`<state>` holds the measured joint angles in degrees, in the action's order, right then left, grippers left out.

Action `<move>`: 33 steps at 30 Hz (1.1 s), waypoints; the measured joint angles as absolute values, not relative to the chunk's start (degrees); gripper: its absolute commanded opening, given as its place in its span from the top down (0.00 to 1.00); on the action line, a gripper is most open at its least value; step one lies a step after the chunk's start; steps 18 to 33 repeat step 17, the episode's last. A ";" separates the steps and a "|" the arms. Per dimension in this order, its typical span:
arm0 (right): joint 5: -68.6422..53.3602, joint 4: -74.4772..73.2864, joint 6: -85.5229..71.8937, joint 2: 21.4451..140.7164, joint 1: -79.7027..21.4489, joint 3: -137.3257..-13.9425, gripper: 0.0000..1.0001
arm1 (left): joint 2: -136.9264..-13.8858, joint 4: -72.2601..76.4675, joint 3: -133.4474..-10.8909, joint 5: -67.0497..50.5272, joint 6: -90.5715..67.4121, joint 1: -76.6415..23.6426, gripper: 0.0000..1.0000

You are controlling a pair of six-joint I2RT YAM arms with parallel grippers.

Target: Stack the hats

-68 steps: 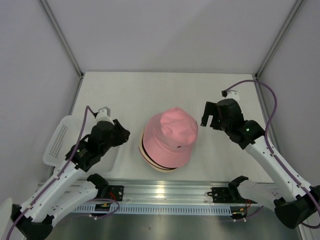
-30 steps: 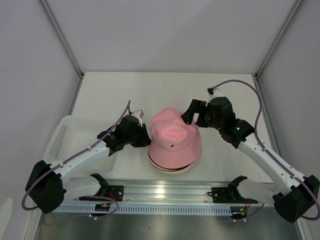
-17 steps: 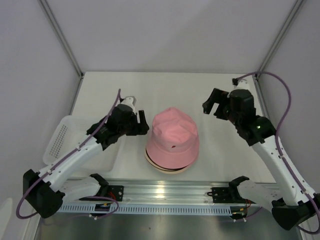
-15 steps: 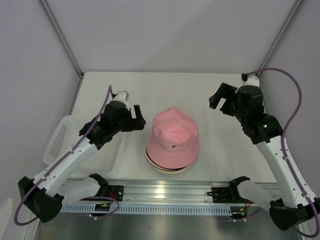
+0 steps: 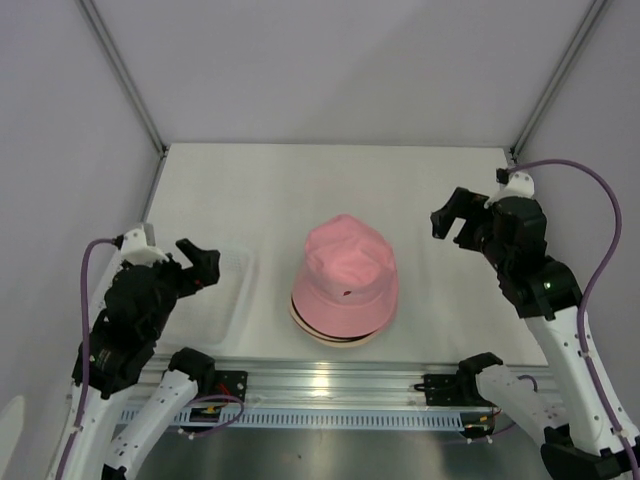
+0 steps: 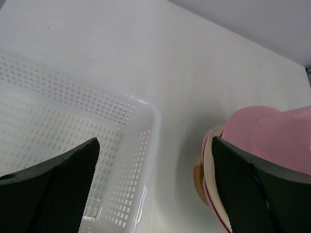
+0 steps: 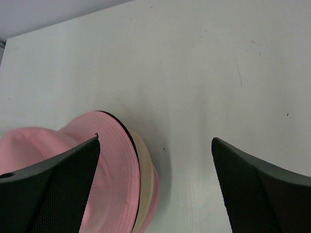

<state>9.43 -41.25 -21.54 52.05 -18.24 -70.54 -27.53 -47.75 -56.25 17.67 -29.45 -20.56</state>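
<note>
The hats sit in one stack mid-table. A pink hat [image 5: 346, 268] is on top, with a cream brim [image 5: 322, 333] and a thin black edge under it. In the left wrist view the pink hat [image 6: 272, 131] and cream brim [image 6: 210, 160] lie at the right, over a bit of wooden stand [image 6: 198, 177]. The right wrist view has the pink hat [image 7: 109, 155] and cream brim [image 7: 144, 167] at lower left. My left gripper [image 5: 195, 265] is open over the basket, well left of the stack. My right gripper [image 5: 455, 222] is open, off to the stack's right. Neither holds anything.
A white perforated basket [image 5: 232, 300] stands at the near left, partly under my left arm; its corner rim [image 6: 150, 109] shows in the left wrist view. A metal rail [image 5: 320, 385] runs along the near edge. Grey walls close in the table.
My left gripper opened and pulled back left over the basket. The right arm drew back to the right. The hat stack stayed put.
</note>
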 measured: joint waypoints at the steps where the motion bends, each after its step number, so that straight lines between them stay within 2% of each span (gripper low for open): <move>1: 8.88 -41.10 -21.54 49.82 -18.24 -68.20 0.00 | -24.99 -47.77 -53.91 17.45 -29.45 -20.53 0.01; 5: 7.79 -40.01 -22.00 40.95 -18.24 -60.60 0.00 | -18.41 -47.22 -45.76 15.92 -29.45 -20.49 0.00; 8: 7.49 -39.81 -22.41 38.24 -18.22 -59.68 0.00 | -16.75 -46.54 -42.87 14.57 -29.50 -20.49 0.00; 33: 8.27 -40.53 -22.96 41.04 -18.17 -59.70 0.00 | -18.28 -45.15 -42.50 12.62 -29.47 -20.49 0.01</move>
